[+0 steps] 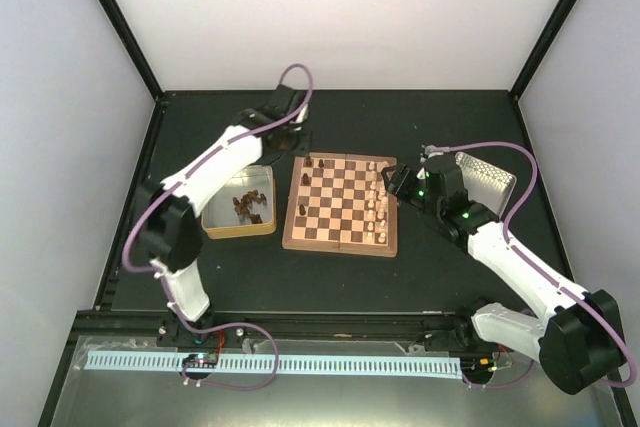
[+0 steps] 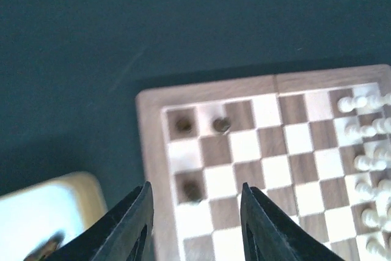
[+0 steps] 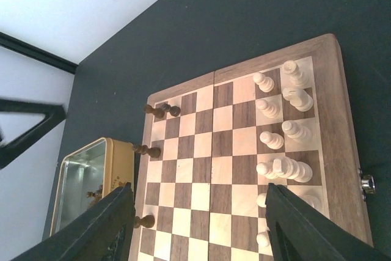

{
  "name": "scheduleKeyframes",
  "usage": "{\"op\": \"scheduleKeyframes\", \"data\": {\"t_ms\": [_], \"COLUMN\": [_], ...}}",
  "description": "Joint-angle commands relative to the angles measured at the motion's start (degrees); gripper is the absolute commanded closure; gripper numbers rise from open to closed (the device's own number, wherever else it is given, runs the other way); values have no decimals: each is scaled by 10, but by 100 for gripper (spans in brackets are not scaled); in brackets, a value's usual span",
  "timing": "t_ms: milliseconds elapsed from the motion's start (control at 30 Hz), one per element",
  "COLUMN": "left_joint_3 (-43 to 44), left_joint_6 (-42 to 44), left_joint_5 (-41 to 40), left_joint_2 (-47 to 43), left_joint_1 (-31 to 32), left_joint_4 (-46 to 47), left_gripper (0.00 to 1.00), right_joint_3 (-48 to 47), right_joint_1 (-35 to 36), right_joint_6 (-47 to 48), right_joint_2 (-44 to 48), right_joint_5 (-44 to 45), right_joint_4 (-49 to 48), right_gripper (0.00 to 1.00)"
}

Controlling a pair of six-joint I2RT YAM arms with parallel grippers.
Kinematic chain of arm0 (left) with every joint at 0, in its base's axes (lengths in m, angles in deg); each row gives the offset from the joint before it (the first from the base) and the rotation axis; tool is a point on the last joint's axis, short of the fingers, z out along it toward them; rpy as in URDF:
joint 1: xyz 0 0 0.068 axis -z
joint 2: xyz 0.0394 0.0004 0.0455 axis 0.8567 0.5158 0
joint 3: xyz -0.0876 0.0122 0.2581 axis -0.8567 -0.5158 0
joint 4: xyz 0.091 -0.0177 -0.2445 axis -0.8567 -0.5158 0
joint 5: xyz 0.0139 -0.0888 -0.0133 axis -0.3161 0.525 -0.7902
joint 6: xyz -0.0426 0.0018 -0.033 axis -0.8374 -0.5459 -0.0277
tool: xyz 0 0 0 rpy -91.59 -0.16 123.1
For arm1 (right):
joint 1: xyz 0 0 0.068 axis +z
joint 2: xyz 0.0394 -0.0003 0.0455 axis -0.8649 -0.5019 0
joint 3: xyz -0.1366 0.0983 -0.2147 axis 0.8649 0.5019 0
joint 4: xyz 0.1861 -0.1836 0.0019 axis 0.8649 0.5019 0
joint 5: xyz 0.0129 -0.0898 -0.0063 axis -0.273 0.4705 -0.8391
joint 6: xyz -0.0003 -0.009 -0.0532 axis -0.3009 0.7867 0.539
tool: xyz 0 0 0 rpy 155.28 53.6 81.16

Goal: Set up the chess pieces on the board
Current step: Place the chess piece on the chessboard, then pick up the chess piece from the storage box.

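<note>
Left gripper (image 2: 195, 195): fingers parted and gripping nothing. It hangs over the far-left corner of the board (image 1: 338, 246). One dark piece (image 2: 192, 191) stands on its square directly below the gap, with neither finger touching it.

Right gripper (image 3: 198, 194): spread wide and empty, poised over the board's right side.

Board state: the cream chessmen (image 3: 278, 166) fill the two right-hand columns. Four dark ones stand along the left edge, two of them side by side at the far corner.

Key relation: the unplaced dark chessmen (image 1: 247, 204) lie in the yellowish tin (image 1: 238, 231), just beside the board's left edge. From your left gripper, the tin is to the left and back towards the arm bases. The left arm is clearly the nearer one. The right arm would have to cross the whole board and its cream ranks to reach the tin. My judgement: fetch from the tin with the left arm, and lift clear of the standing dark piece before you swing.

Hidden or unclear:
- The left wrist view cuts the tin off at its lower-left corner, and what is inside shows only as a dark blur.
- From above, the pieces in the tin form a small heap. You cannot tell the count, the types, or which way any long axis points.
- The cream chessmen overlap in the right wrist view, and I cannot tell whether some are leaning or lying down.
- The right finger covers the nearest cream squares.
- The perforated tray (image 1: 488, 179) behind the right arm is partly blocked, so its contents are unreadable.
</note>
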Motion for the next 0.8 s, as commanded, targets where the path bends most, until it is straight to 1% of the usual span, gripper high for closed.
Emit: {"op": "scheduleKeyframes", "data": {"t_ms": [0, 33, 133, 300, 400, 533, 667, 767], "left_joint_3": [-166, -204, -301, -387, -410, -407, -406, -404], "left_joint_6": [-59, -75, -95, -104, -102, -86, -85, -90], "left_joint_5": [-32, -35, -36, -41, -27, -6, 13, 9], "left_joint_2": [-119, -143, -202, -237, -227, -197, -174, -153], "left_joint_1": [-37, -46, -81, -130, -156, -191, -210, -214], "left_joint_4": [91, 104, 142, 153, 155, 144, 150, 149], "left_gripper": [57, 55, 54, 60, 67, 73, 74, 70], "right_joint_3": [-6, -6, -9, -14, -17, -23, -28, -29], "right_joint_1": [-3, -4, -3, -3, -3, -3, -3, -3], "right_joint_6": [12, 13, 14, 15, 13, 12, 10, 8], "right_joint_2": [4, 3, -2, -12, -18, -29, -35, -40], "right_joint_5": [-11, -11, -15, -20, -24, -30, -35, -38], "right_joint_4": [-5, -6, -8, -9, -11, -10, -7, -9], "right_gripper": [40, 40, 40, 40, 40, 41, 41, 41]}}
